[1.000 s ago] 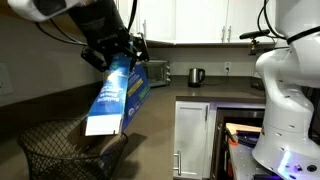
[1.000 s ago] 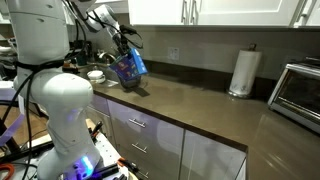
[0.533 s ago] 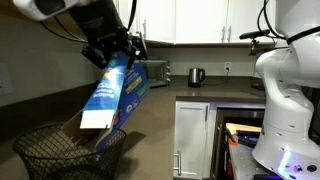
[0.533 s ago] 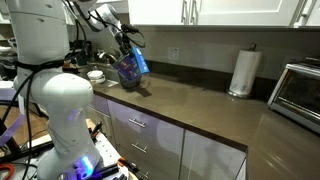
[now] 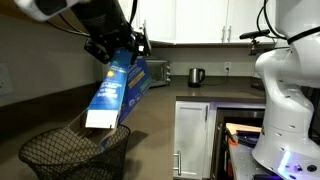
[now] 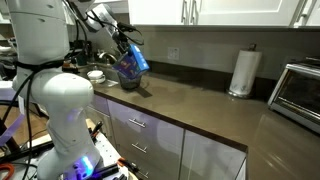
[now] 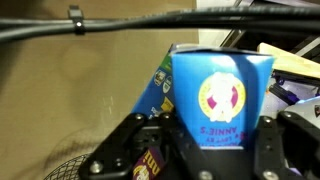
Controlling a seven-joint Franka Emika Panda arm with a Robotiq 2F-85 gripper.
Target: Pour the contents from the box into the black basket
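My gripper (image 5: 120,48) is shut on the upper end of the box (image 5: 115,92), a blue carton with yellow and white graphics. The box hangs tilted, its open lower end pointing down over the black basket (image 5: 60,155), a round wire-mesh basket at the lower left. In the other exterior view the box (image 6: 131,63) is held above the basket (image 6: 128,82) on the counter. In the wrist view the box (image 7: 218,95) fills the space between the black fingers of the gripper (image 7: 205,150), and a bit of the basket mesh (image 7: 65,168) shows at the lower left. The contents are not visible.
The dark counter (image 6: 200,105) runs along a wall with white cabinets. A paper towel roll (image 6: 241,72) and a toaster oven (image 6: 300,95) stand farther along. A kettle (image 5: 196,76) and an appliance (image 5: 156,72) sit at the back. A white robot body (image 5: 290,90) stands near.
The box has swung slightly with small shifts in tilt over the basket; the gripper stays shut on it and lifted a little.
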